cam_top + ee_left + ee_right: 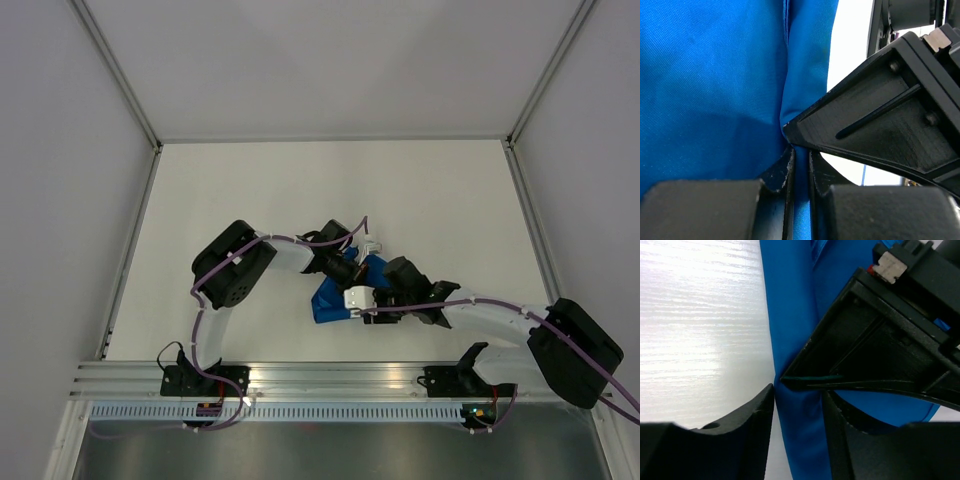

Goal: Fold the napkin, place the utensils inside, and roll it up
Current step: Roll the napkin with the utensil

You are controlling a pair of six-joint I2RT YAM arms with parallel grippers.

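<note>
White tabletop [250, 200] fills the enclosure between pale grey walls [60, 150]. Both arms reach in and meet over the napkin [326, 300], somewhat toward the near edge. The blue cloth does not lie as a flat square. It is gathered into a narrow, bunched shape, and from above most of it is hidden under the two wrists.

The left gripper [801, 156] has its jaws pressed nearly together, with a thin ridge of the cloth nipped between them. The right gripper [797, 390] stands wider, its jaws around a thicker fold that fills the gap. I cannot tell whether it grips the fold yet, or how firmly.

Each wrist view shows the other arm's black finger coming in from the right, its tip just beside the same ridge. The two grippers therefore sit close together along one fold. That pairing reads as a way to hold the fold taut and straight while it is shaped or rolled.

No knife shows in any view, and I cannot tell whether it is wrapped inside the cloth. By my judgement the work is at the folding or rolling step and is not yet finished.
</note>
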